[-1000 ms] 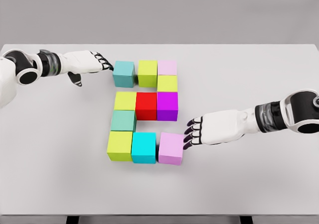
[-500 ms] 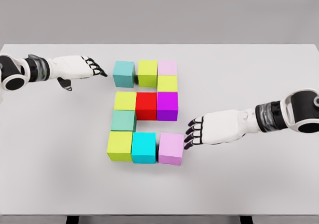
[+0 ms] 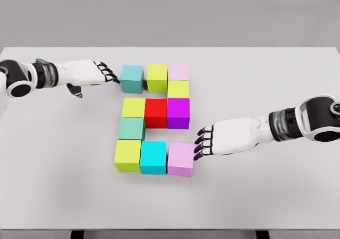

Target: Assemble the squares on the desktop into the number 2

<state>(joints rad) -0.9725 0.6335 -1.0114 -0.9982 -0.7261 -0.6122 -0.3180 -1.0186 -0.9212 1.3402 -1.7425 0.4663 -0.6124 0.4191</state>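
The right hand (image 3: 204, 142), fingers extended and holding nothing, has nudged the pink block (image 3: 181, 159) left until it touches the cyan block (image 3: 153, 156), closing the bottom row. The left hand (image 3: 101, 71), fingers loosely extended, has returned beside the teal block (image 3: 132, 78); the 2 on the worktop (image 3: 276, 79) looks nearly complete.

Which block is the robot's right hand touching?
The light purple block at the bottom right end of the 2. The right hand has its fingertips against that block's right side. The other pale pink block sits at the top right, far from that hand.
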